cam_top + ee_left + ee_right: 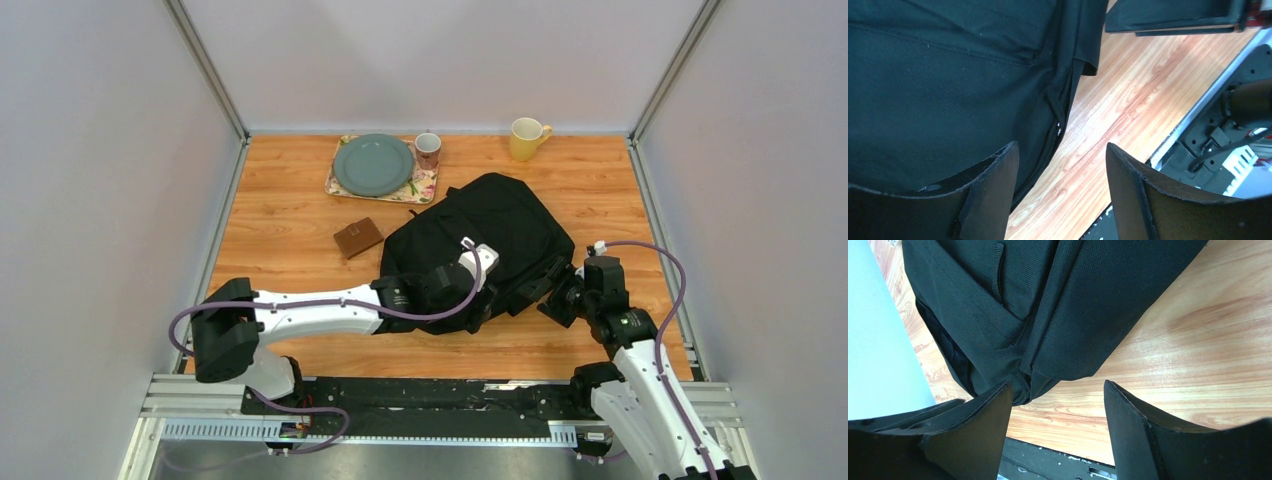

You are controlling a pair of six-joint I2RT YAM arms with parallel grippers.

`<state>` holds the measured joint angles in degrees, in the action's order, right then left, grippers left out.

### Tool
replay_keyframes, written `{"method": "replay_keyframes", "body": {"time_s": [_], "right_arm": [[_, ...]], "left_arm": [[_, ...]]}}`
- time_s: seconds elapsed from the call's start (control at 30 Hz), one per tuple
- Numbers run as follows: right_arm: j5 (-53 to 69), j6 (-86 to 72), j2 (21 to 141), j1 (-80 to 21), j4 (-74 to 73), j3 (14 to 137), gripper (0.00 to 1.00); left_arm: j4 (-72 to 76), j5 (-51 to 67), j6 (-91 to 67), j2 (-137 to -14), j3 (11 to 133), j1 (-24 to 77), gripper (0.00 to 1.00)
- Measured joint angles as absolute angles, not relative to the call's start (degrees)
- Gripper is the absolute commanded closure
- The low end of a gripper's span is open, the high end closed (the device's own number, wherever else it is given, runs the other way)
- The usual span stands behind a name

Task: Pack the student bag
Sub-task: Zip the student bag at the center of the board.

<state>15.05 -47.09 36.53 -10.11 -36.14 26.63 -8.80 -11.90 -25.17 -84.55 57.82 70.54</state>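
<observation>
Black soft fabric backpack mid-frame will likely sag on you, so pinch its zipper edge; both jaws stand spread, empty.

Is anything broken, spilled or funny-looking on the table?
Nothing is broken or spilled. The student bag just lies slumped and slanted on the table; the plate, patterned mug and yellow mug sit neatly at the back.

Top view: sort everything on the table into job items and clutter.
Job: bag; left gripper and right gripper, both open at it.
Clutter: plate, tray, patterned mug, yellow mug; brown wallet, perhaps for packing.
</observation>
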Motion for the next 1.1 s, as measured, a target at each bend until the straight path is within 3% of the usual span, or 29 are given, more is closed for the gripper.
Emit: {"method": "replay_keyframes", "body": {"time_s": [0.33, 1.1], "right_arm": [[14.44, -47.05, 35.48, -10.11, -37.26, 26.63, 0.33], [14.48, -47.07, 35.55, -10.11, -37.26, 26.63, 0.33]], "left_arm": [[-5.28, -13.85, -33.69, -89.17, 57.95, 69.19, 0.53], [1.26, -4.75, -41.30, -98.52, 57.39, 66.48, 0.58]]}}
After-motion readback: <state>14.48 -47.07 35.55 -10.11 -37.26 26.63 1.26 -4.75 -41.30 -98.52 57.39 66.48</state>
